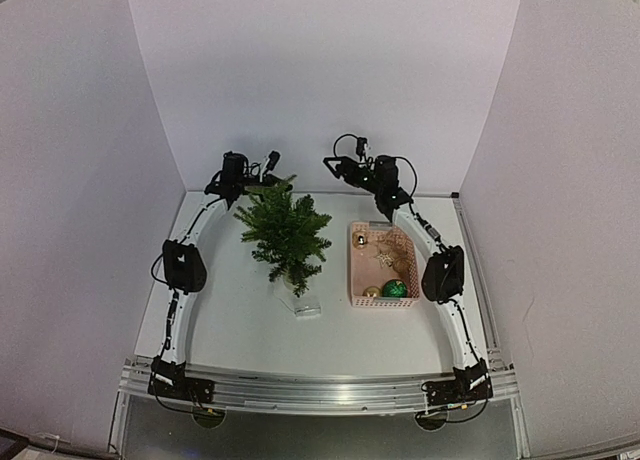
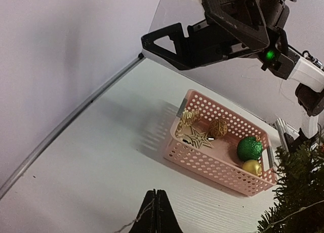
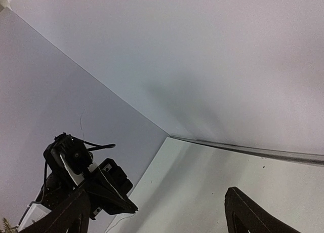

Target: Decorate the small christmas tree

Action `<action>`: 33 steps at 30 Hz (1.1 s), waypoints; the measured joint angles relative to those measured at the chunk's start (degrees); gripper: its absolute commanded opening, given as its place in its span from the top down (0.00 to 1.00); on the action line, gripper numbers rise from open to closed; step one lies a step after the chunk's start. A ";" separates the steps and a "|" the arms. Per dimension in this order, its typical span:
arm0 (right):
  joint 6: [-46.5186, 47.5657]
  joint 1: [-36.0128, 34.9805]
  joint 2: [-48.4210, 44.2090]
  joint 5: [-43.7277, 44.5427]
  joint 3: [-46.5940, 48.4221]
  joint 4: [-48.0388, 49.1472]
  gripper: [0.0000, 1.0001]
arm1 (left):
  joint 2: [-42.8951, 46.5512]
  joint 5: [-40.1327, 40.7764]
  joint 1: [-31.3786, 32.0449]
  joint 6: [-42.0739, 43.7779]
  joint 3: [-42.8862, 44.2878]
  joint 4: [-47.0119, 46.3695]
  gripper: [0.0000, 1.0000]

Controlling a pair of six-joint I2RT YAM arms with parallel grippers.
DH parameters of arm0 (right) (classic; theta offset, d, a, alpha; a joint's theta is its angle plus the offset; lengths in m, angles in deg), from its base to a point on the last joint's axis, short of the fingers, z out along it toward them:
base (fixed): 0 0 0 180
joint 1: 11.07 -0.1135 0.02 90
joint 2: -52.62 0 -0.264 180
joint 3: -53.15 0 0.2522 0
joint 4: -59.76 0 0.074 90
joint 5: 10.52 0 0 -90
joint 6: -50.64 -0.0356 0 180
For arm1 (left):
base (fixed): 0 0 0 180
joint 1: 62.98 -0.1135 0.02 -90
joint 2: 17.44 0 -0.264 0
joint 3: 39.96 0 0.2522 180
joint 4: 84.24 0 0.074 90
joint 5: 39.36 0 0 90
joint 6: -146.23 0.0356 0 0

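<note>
**Step in hand (judged): dressing the tree with a strand.**

1. Location. The small dark green bushy christmas tree [image 1: 285, 235] stands mid-table on its pale base [image 1: 303, 305]. It is just left of the pink perforated plastic basket [image 2: 212, 164] and apart from it.
2. Left gripper [image 2: 156, 211]. The jaws are closed together, just beyond the far side of the tree crown. A thin pale strand [image 2: 136, 219] appears to be pinched between them, though the wrist view is too fine to confirm this.
3. Right gripper [image 3: 152, 218]. The jaws are spread wide and hold nothing. It hangs high above the far end of the basket.
4. Technique. Lead the strand around the crown with light tension, so that the light tree does not tip on its small base. Route the wrist outside the branch tips.
5. Basket contents. A green glitter ball [image 2: 249, 148], a gold ball [image 2: 251, 167], a brown woven ball [image 2: 218, 127] and a gold star [image 2: 198, 138] lie inside.

**Clearances.**

- The white wall panels [image 1: 300, 70] close the far, left and right sides, and both wrists are near the far wall.
- The most open table surface [image 1: 230, 320] lies left of and nearer than the tree.
- The gap between tree and basket is narrow.
</note>
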 measured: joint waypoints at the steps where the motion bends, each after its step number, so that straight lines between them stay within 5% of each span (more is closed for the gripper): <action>1: 0.33 -0.25 0.39 -0.04 -0.17 0.15 0.10 | -0.26 0.06 0.26 0.99 -0.05 1.68 1.00; 21: 14.71 -4.24 4.03 -5.95 -1.63 4.18 0.20 | -0.92 6.07 4.11 14.37 1.22 9.39 1.00; 33: 31.85 -4.52 1.67 -7.77 -3.99 2.28 0.22 | -0.88 11.75 5.21 32.91 5.32 10.92 1.00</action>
